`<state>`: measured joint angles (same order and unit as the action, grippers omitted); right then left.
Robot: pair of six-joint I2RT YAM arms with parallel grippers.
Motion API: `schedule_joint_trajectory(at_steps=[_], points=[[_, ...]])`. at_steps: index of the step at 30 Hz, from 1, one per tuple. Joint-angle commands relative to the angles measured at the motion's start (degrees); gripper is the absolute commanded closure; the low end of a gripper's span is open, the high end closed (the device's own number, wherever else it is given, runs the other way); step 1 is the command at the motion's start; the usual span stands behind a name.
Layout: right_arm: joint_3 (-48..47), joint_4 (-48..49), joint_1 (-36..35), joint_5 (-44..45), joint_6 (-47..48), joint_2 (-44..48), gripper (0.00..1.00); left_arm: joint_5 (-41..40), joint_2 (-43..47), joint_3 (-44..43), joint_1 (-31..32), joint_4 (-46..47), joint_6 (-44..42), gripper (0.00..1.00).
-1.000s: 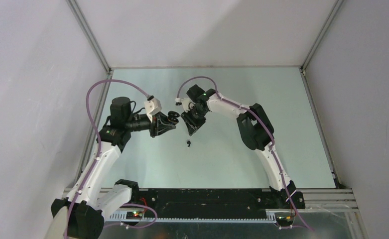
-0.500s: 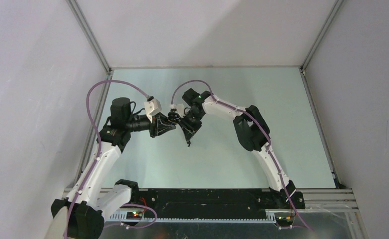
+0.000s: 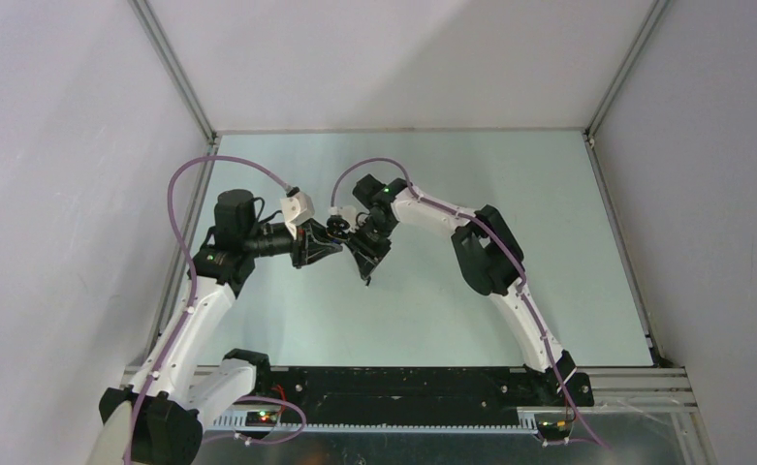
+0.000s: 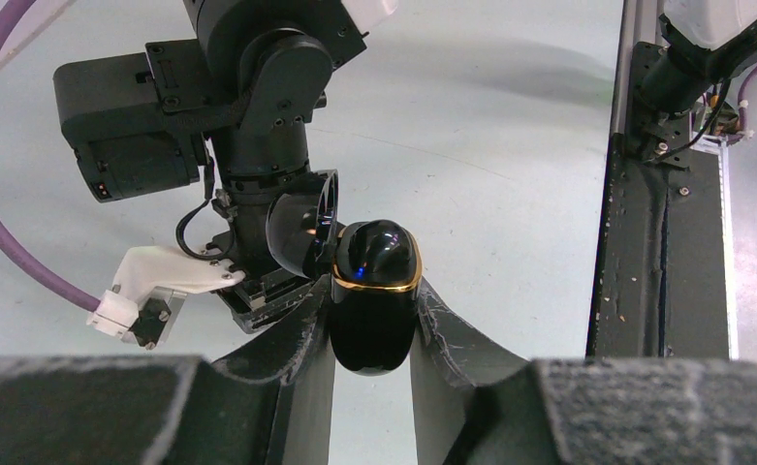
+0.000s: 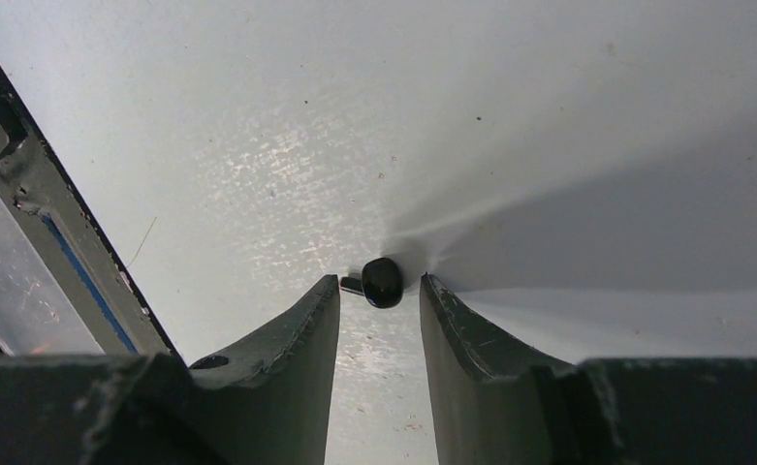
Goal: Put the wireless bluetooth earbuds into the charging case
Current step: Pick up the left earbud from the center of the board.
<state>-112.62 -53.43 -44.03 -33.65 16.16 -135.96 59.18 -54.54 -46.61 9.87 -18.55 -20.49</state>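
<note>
Left gripper: the left gripper (image 4: 374,325) is clamped on the lower body of the charging case (image 4: 376,266), one finger on each side, and the case is held up off the counter (image 5: 549,116).
Charging case: a glossy black shell with a gold band and a small blue light is seen. A dark rounded part behind it is judged to be the lid (image 4: 297,237), standing open. Whether any earbud is already seated inside cannot be told.
Right gripper: the right gripper (image 5: 379,295) is lowered to the counter just right of the held case. Its fingers are apart and nothing is held between them.
Black earbud: one black earbud (image 5: 382,282) is lying on the counter, just at the fingertips and in line with the gap between them. No contact with either finger can be made out.
Other earbuds: none is visible in any view.
Done so far: the case is presented in the air. A pick on the black earbud is judged to be set up but not yet made.
Left to do: the fingers are to be closed on the earbud, which is then to be lifted, carried left to the case and seated in a socket. Any remaining earbuds would have to be found and inserted likewise.
</note>
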Motion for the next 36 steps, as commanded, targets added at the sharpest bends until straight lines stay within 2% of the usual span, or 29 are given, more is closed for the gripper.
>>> schedule_joint_trajectory(at_steps=[1,17,25,31,36], points=[[0.1,-1.2,-0.9,1.4,1.8,0.0,0.59,1.7,1.1,0.3,-0.4,1.2,-0.2,1.00],[3.5,0.7,-1.9,5.2,2.3,1.0,0.68,1.9,1.1,0.2,-0.4,1.1,-0.2,1.00],[4.3,1.7,-2.0,5.7,3.2,2.4,0.80,1.8,1.2,0.1,-0.4,1.0,-0.1,1.00],[8.1,6.8,-1.6,6.5,4.3,8.4,0.88,2.0,1.1,0.2,-0.4,0.9,-0.1,1.00],[14.4,13.6,0.1,8.8,5.1,18.0,0.90,2.3,1.0,0.2,-0.5,1.4,0.3,1.00]])
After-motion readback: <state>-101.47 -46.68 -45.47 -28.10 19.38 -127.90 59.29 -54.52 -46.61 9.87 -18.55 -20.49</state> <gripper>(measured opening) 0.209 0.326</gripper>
